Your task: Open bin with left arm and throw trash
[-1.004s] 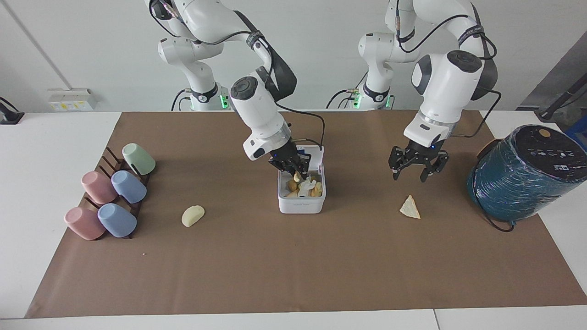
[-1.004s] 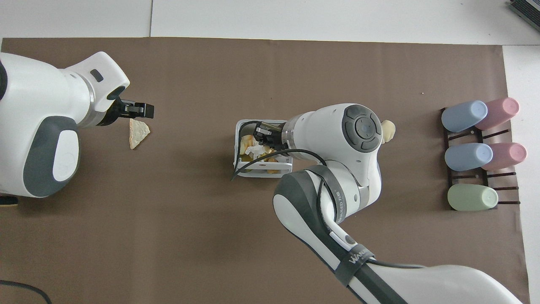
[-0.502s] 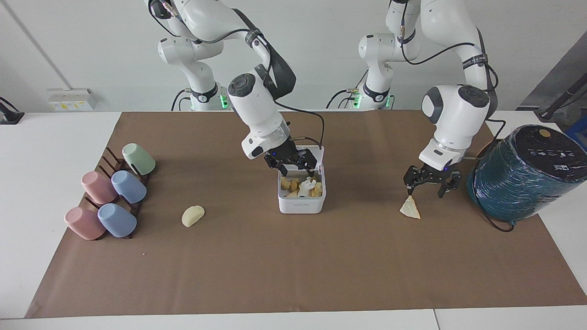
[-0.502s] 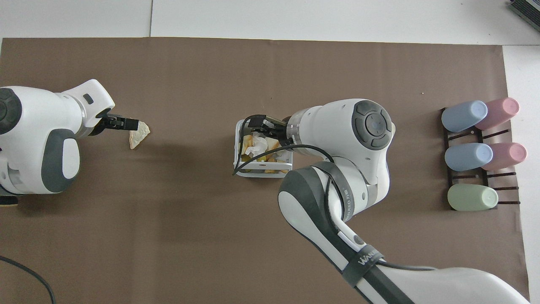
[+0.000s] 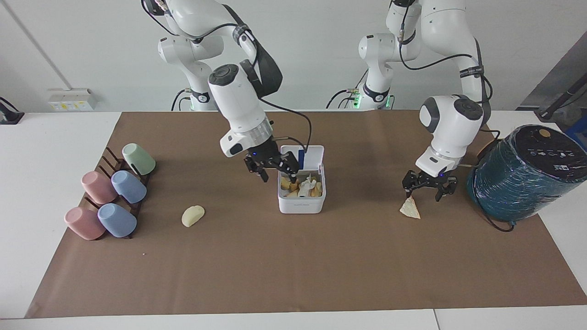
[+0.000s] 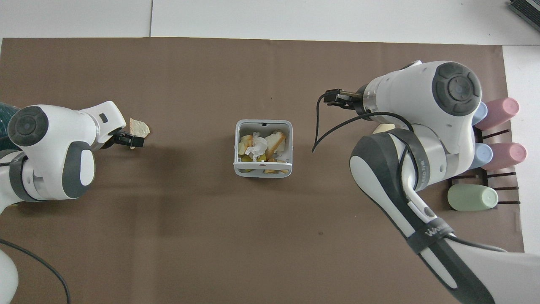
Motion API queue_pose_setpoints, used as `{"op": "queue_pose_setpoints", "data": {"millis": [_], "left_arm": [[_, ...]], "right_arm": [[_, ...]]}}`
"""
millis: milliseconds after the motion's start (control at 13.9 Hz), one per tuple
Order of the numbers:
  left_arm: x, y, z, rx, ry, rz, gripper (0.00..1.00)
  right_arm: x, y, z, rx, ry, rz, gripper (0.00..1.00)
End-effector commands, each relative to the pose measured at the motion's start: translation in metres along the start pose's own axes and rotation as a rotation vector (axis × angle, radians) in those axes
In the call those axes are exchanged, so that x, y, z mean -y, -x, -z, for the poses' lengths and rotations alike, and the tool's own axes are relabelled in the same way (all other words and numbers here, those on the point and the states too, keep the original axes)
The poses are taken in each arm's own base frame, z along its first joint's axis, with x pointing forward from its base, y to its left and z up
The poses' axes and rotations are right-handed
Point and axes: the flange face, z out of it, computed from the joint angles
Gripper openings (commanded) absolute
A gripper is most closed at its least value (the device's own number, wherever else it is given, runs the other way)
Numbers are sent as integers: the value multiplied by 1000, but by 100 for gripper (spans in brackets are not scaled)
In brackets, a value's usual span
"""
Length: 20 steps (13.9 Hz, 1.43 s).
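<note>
The white bin [image 5: 301,205] stands mid-table with its lid [image 5: 308,157] upright and open; several yellow and white scraps lie inside it [image 6: 261,147]. I cannot pick out the small nugget among them. My right gripper [image 5: 274,169] is open and empty, in the air just beside the bin's rim toward the right arm's end; it also shows in the overhead view [image 6: 337,97]. The rounded lump [image 5: 193,215] lies on the mat between the bin and the cups. The triangular wedge [image 5: 410,209] lies toward the left arm's end. My left gripper [image 5: 429,189] is open just above it [image 6: 134,141].
A big teal wrapped cylinder [image 5: 523,176] lies at the left arm's end, close to the left gripper. A rack of pastel cups [image 5: 114,192] sits at the right arm's end. A brown mat [image 5: 293,266] covers the table.
My right gripper let go of a scrap in the bin, rose out and moved toward the right arm's end. My left gripper came down over the wedge.
</note>
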Motion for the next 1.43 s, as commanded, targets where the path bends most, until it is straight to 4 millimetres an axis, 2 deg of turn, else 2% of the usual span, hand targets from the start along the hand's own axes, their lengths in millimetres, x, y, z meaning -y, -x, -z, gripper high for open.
{"op": "queue_pose_setpoints", "data": {"millis": [0,215,287,430,574,646,717,861,932,1004,1076,1363], "left_arm": [[-1,13,-16,-17,-4,-21,100],[-4,17,-21,-11,-3,-26,100],[-4,17,-21,-13,-3,-27,90],[-5,17,-21,-11,-2,-30,60],[-5,17,-21,-11,-2,-35,11],[-5,16,-21,-10,-2,-44,0],[-4,16,-20,-11,-3,-42,0],[-5,13,-16,-17,-4,-44,0],[-5,11,-10,-20,-4,-44,0],[-5,10,-4,-23,-5,-43,0],[-6,8,6,-28,-5,-45,0],[-6,-2,40,-26,-2,-46,0]], "right_arm": [[-49,3,-30,31,70,90,100],[-84,1,-72,25,130,121,100],[-90,1,-82,21,138,128,100],[-111,-2,-99,24,163,137,100],[-124,2,-115,19,163,139,100],[-129,7,-122,24,162,136,100],[-130,12,-124,34,165,136,99],[-133,23,-132,57,168,135,84],[-134,27,-135,66,171,137,66],[-133,28,-136,68,170,138,30],[-132,26,-135,64,169,126,0],[-126,22,-130,58,170,115,0]]}}
